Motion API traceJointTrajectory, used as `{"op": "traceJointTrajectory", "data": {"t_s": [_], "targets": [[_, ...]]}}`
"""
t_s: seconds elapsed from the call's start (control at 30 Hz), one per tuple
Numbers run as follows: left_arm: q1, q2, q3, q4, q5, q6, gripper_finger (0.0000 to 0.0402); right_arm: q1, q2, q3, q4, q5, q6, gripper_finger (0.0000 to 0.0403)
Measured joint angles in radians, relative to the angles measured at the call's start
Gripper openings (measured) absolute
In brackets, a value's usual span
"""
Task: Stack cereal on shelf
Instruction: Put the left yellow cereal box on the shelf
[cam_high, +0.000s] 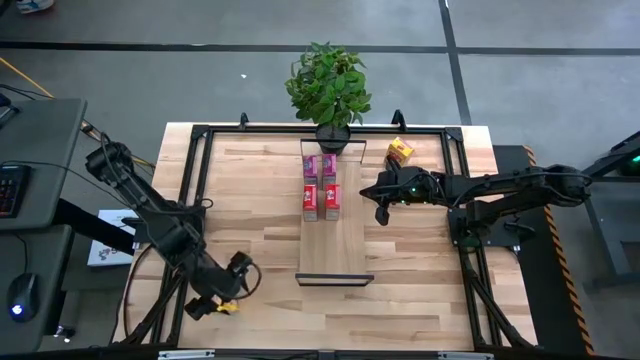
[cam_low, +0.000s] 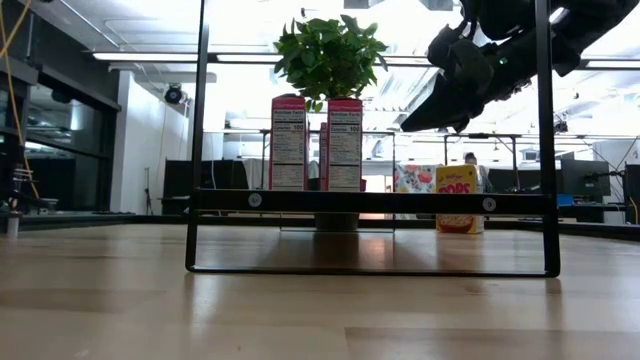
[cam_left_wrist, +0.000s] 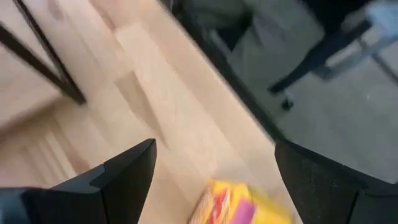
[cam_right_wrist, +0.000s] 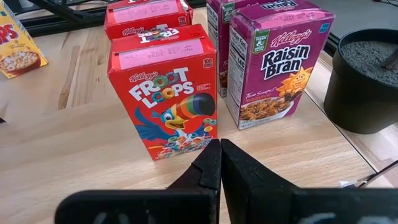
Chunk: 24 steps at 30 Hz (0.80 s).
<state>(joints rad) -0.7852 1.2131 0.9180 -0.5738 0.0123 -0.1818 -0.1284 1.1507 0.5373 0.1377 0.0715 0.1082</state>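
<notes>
Four cereal boxes (cam_high: 320, 185) stand on the back half of the shelf (cam_high: 333, 250); its front half is bare. One yellow box (cam_high: 400, 152) stands on the table at 1 o'clock. Another yellow box (cam_left_wrist: 239, 205), blurred and cut off, lies below the left gripper (cam_high: 228, 297), at the table's 7 o'clock edge, fingers spread wide, holding nothing. The right gripper (cam_right_wrist: 219, 163), pinched closed and empty, hovers just beside the shelf at 3 o'clock.
</notes>
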Motion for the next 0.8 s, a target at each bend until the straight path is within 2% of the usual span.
{"op": "traceJointTrajectory", "data": {"t_s": [0.23, 0.43, 0.67, 0.8], "targets": [[-0.043, 0.001, 0.000, -0.026, -0.002, -0.077, 0.0317, 0.000, 0.000, 0.000, -0.002, 0.000, 0.019, 0.0000], [-0.141, -0.001, 0.000, 0.000, 0.023, -0.167, 0.0317, 0.000, 0.000, 0.000, -0.007, 0.001, 0.016, 0.0000], [-0.227, -0.001, 0.000, -0.112, -0.173, -0.165, 0.0317, 0.000, 0.000, 0.000, -0.007, 0.002, 0.031, 0.0000], [-0.241, -0.001, 0.000, -0.117, -0.184, -0.148, 0.0317, 0.000, 0.000, 0.000, -0.006, 0.002, 0.049, 0.0000]]}}
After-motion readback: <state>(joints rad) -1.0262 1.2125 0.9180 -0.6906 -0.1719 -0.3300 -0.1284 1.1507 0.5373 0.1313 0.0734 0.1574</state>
